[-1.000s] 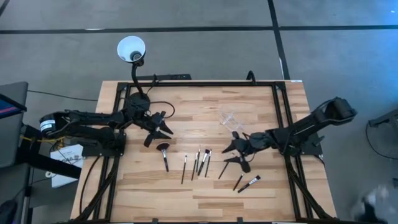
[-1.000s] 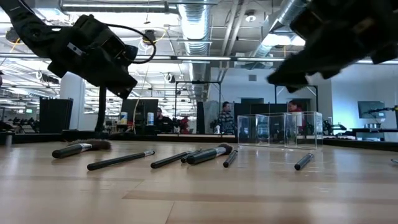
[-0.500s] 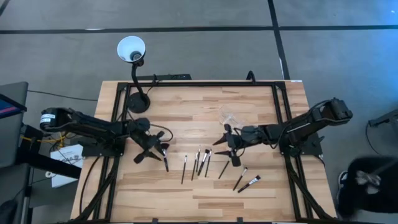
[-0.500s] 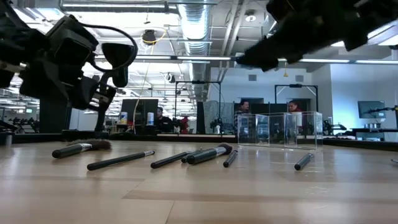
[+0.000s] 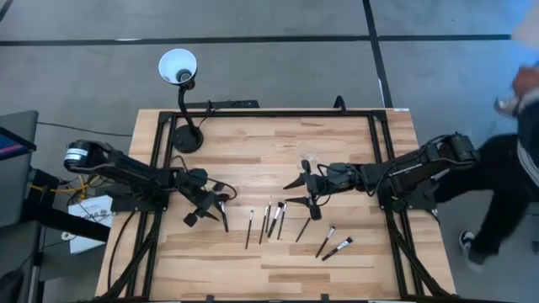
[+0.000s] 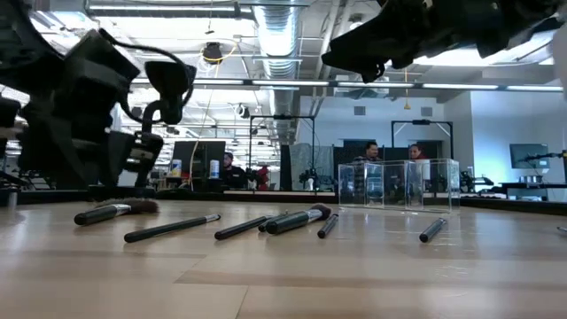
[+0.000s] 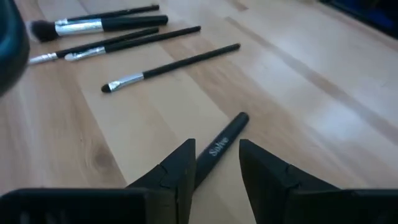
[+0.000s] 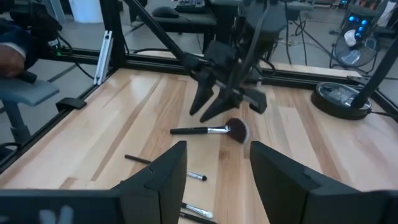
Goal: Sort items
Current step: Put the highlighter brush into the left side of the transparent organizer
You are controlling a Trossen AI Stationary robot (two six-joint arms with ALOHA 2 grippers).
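Several slim makeup brushes lie flat in a loose row (image 5: pixel 271 219) across the middle of the wooden table, and two more (image 5: pixel 331 244) lie toward the near right. The fan brush (image 5: pixel 223 215) rests at the row's left end. My left gripper (image 5: pixel 206 209) is open and low over it. In the left wrist view its fingers stand on either side of the dark handle (image 7: pixel 233 127) without plainly touching it. My right gripper (image 5: pixel 296 192) is open in the air, right of the row and above the table (image 6: pixel 354 58). In the right wrist view (image 8: pixel 217 146) it faces the fan brush (image 8: pixel 208 130).
The clear plastic holder (image 5: pixel 308 158) stands on the table just beyond my right gripper. The black lamp's base (image 5: pixel 187 139) sits at the far left corner, its white shade (image 5: pixel 178 67) off the table. A person (image 5: pixel 514 160) stands past the right edge. Bare wood lies along the near edge.
My left gripper has moved toward the near edge and come down from beside the lamp base to the fan brush. My right gripper has risen and moved left and toward the far edge. The brushes have stayed put. A person has walked in along the right side.
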